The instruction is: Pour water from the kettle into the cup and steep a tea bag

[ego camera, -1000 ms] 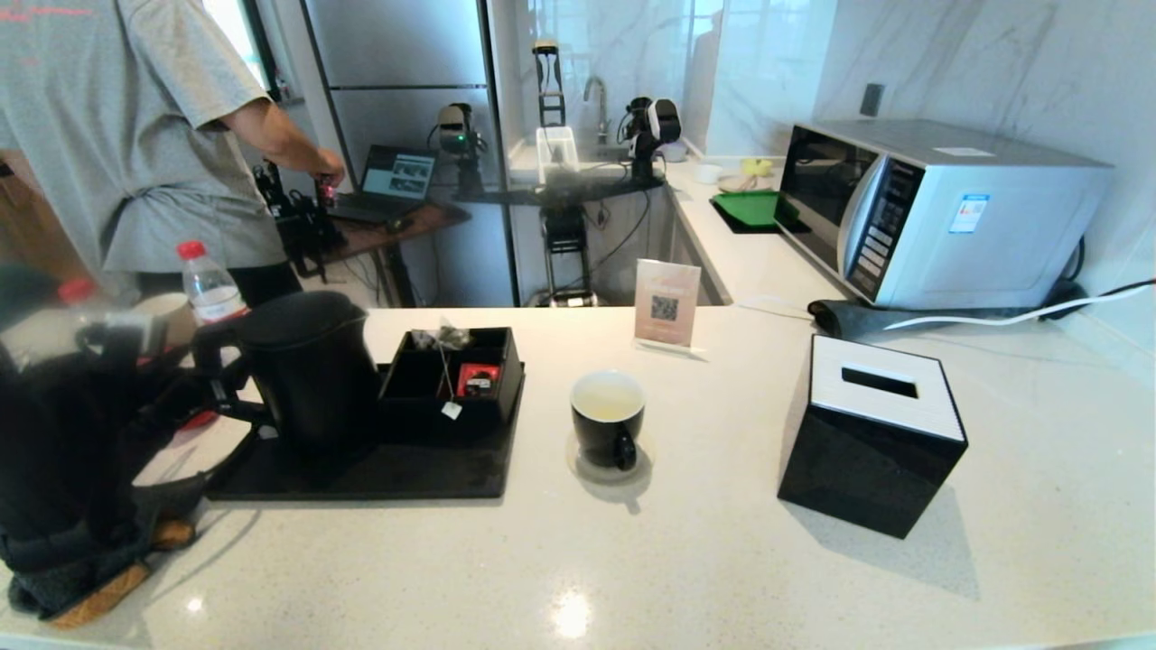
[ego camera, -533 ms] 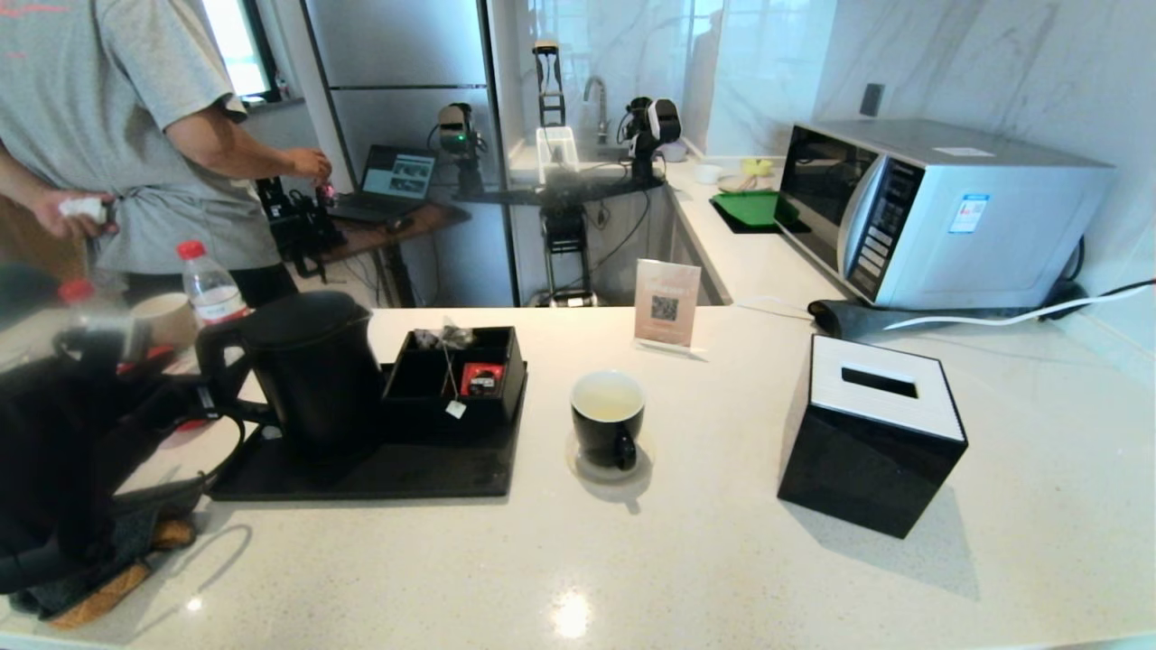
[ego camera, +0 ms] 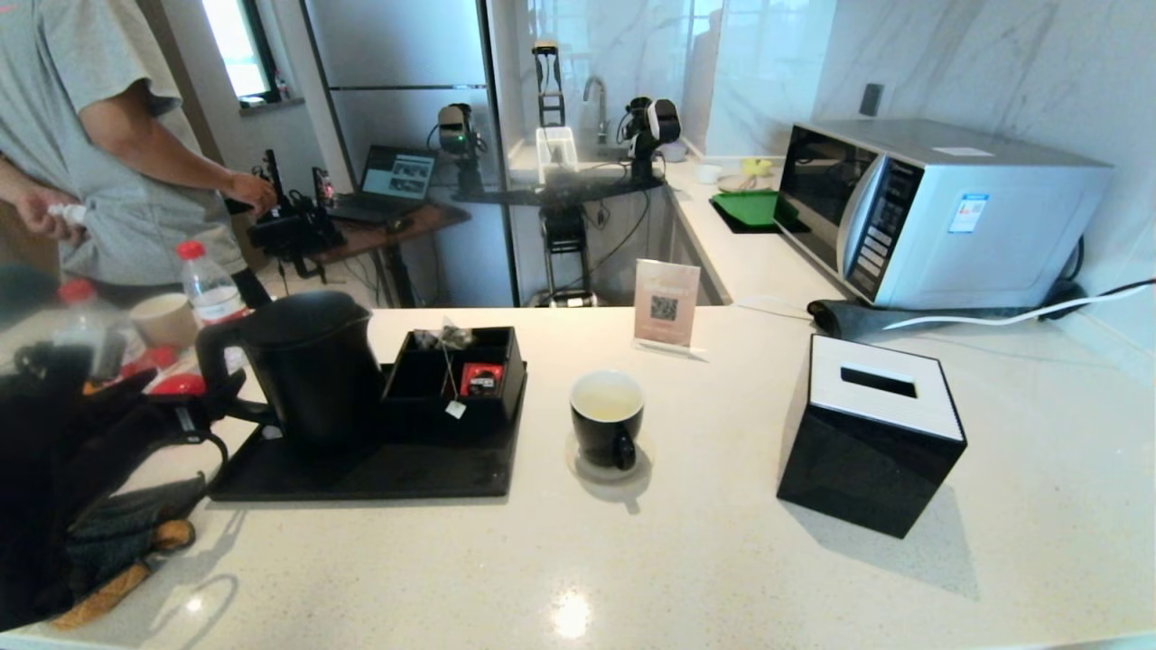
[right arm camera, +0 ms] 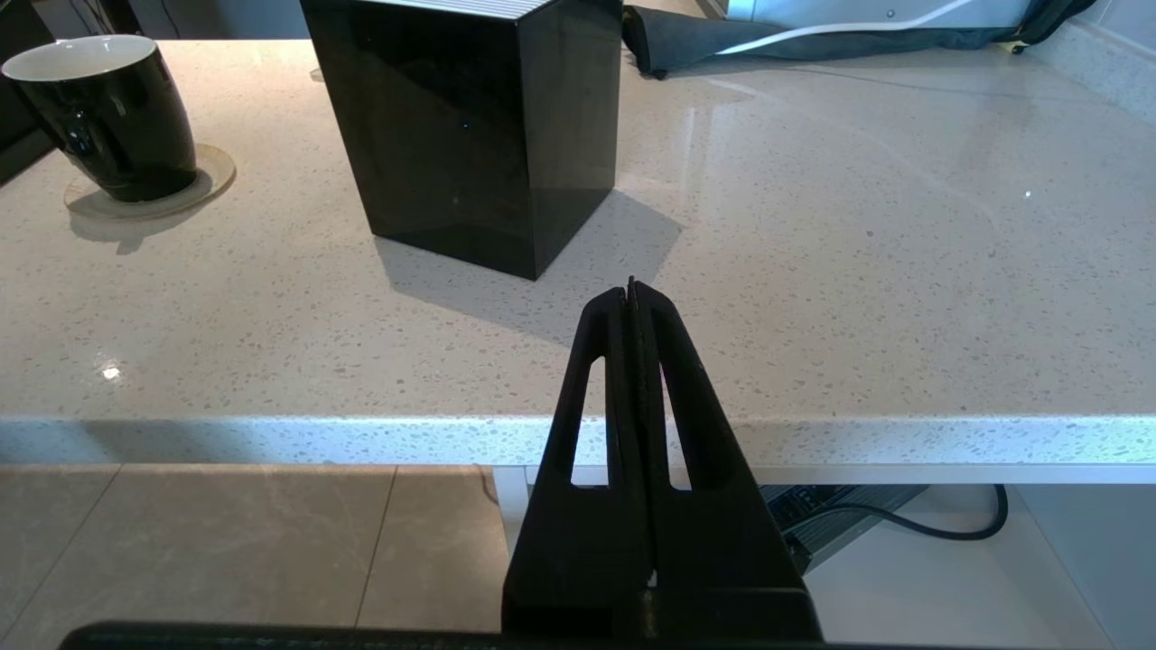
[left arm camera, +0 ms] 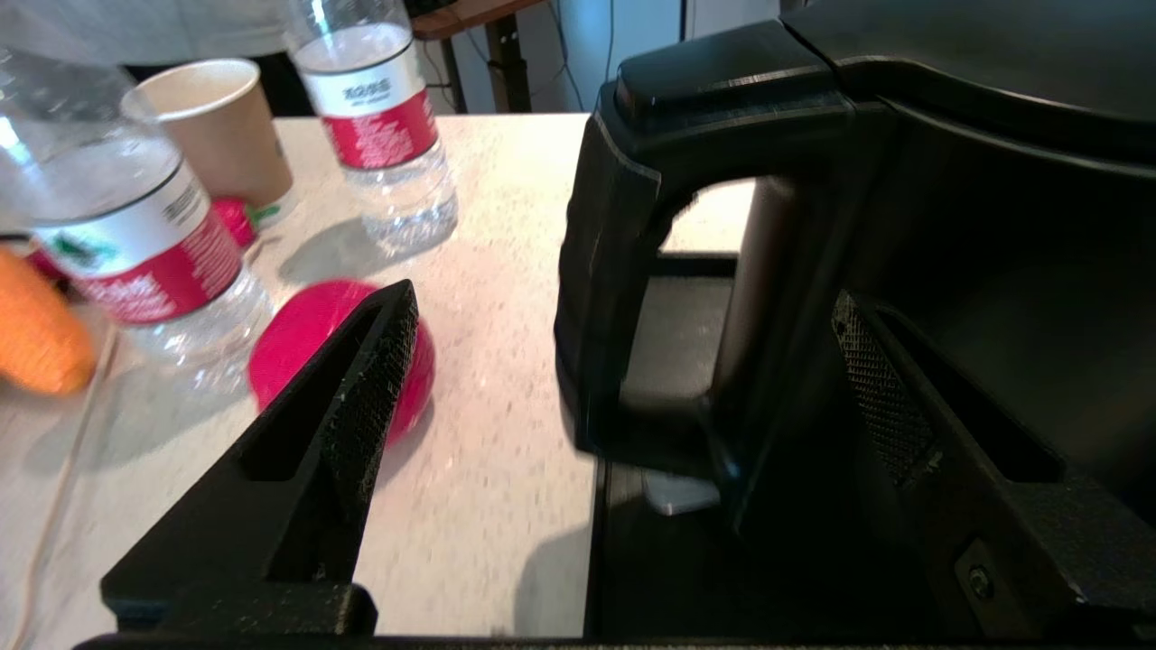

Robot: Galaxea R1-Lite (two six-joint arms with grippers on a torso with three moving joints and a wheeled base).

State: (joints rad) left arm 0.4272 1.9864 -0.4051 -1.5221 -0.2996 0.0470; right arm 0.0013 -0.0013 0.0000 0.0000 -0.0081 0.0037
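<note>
The matte black kettle (ego camera: 307, 366) stands upright on the black tray (ego camera: 379, 471), its loop handle (left arm camera: 614, 271) turned toward my left gripper (ego camera: 203, 406). That gripper (left arm camera: 623, 298) is open just short of the handle, touching nothing. The black cup (ego camera: 607, 420) sits on a coaster mid-counter, with pale yellowish water (ego camera: 607, 400) inside. The tea bag (ego camera: 449, 338) lies in the black organiser; its string hangs over the front, down to the tag (ego camera: 454, 409). My right gripper (right arm camera: 632, 289) is shut and empty, low at the counter's front edge, with the cup (right arm camera: 113, 117) far off.
A black tissue box (ego camera: 871, 433) stands right of the cup. A microwave (ego camera: 939, 212) and a QR sign (ego camera: 666, 302) are at the back. Two red-capped bottles (left arm camera: 379, 108), a paper cup (left arm camera: 212, 126) and a red ball (left arm camera: 307, 316) crowd the kettle's left. A person stands far left.
My left arm has moved level toward the kettle handle. The kettle stays on the tray. The person behind has shifted left.
</note>
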